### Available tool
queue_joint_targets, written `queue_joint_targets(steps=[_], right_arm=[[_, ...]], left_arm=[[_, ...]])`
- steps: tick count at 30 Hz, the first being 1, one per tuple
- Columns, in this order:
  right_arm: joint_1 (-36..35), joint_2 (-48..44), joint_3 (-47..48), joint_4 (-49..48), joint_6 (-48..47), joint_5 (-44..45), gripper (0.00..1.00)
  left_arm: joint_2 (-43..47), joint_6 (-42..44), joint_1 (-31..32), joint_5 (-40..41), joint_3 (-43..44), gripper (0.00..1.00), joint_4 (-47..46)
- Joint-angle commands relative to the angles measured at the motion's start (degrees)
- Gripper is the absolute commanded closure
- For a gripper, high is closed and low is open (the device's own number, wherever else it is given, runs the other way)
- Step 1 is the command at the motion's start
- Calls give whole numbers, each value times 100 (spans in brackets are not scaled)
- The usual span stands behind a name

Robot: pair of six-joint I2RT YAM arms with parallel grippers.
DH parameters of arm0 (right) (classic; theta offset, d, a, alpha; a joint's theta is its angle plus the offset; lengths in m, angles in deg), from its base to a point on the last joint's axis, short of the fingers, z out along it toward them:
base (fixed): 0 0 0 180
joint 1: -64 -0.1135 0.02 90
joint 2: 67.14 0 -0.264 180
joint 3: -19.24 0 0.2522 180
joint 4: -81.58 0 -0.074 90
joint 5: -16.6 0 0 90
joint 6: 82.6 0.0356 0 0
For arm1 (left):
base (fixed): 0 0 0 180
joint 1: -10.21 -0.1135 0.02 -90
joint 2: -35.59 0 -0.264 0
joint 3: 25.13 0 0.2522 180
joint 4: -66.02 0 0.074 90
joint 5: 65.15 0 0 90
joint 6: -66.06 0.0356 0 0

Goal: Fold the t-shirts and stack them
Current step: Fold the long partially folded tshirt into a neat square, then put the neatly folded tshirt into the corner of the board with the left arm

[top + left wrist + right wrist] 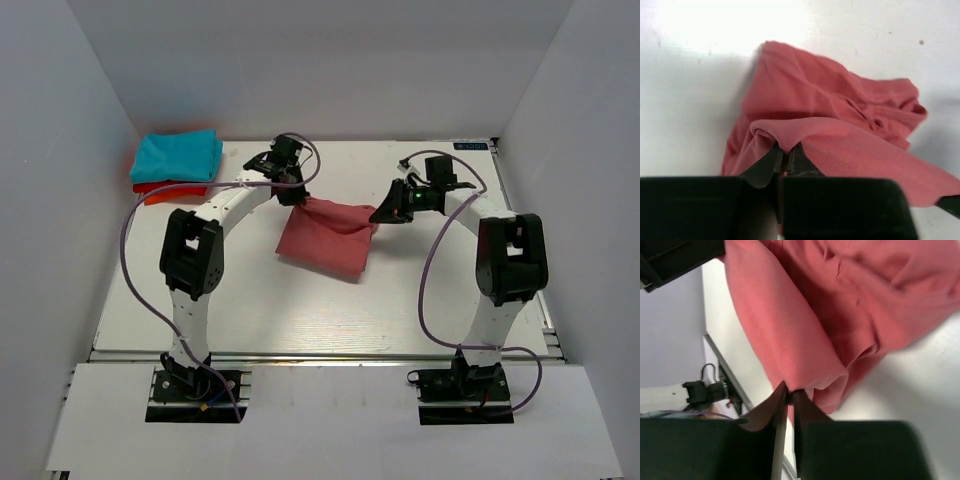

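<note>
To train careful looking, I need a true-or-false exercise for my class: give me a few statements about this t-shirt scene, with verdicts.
1. The left gripper and the right gripper each pinch the salmon-pink t-shirt. True.
2. The turquoise t-shirt lies under the orange-red t-shirt. False: the turquoise one is on top.
3. That folded pair sits at the far left corner of the table. True.
4. The salmon-pink t-shirt lies flat and untouched. False: it is bunched, with its far edge held up.
</note>
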Motion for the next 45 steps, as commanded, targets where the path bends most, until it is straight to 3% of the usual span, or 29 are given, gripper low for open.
queue_joint_targets(steps=[1, 2, 3, 5, 7, 8, 12, 15, 18, 20, 23, 31, 39, 45], right_arm=[[99, 303, 785, -422, -244, 89, 85], [100, 443, 884, -387, -279, 219, 75], [100, 575, 1024, -317, -332, 255, 54], [100, 742, 1508, 95, -385, 448, 43], [91, 761, 1762, 421, -517, 913, 32], [100, 673, 1755, 570, -534, 1089, 26], [21, 33, 1038, 537, -579, 1704, 18], [-23, -433, 431, 396, -561, 1776, 18], [-129, -838, 26, 168, -526, 1408, 18], [-252, -971, -55, 44, -570, 995, 10], [-357, -1006, -161, -237, -570, 283, 10], [-586, -128, 269, -1122, -158, -219, 10], [-393, 1067, 393, -2090, 546, 404, 10], [-77, 1841, -46, -2926, 1354, 388, 10]], left_arm=[[-156, 177, -167, -6, 522, 82, -644], [-235, 256, -167, -6, 645, 55, -645], [-306, 257, -220, -6, 934, 40, -645], [-421, 319, -220, 73, 1164, 12, -365], [-421, 319, -272, 73, 1244, 2, -311], [-325, 371, -273, 73, 1175, 0, -241], [227, 494, -273, -276, 411, 0, -651], [501, 801, -133, -716, -170, 0, -1170], [625, 995, -80, -1303, -347, 0, -1522], [573, 1066, -79, -1586, -408, 0, -1576], [389, 1188, -79, -1666, -286, 0, -1699], [-718, 1294, -184, -1798, 400, 0, -1541], [-1351, 1294, -238, -1632, 462, 0, -1752], [-1607, 1242, -352, -1579, 366, 0, -1822]])
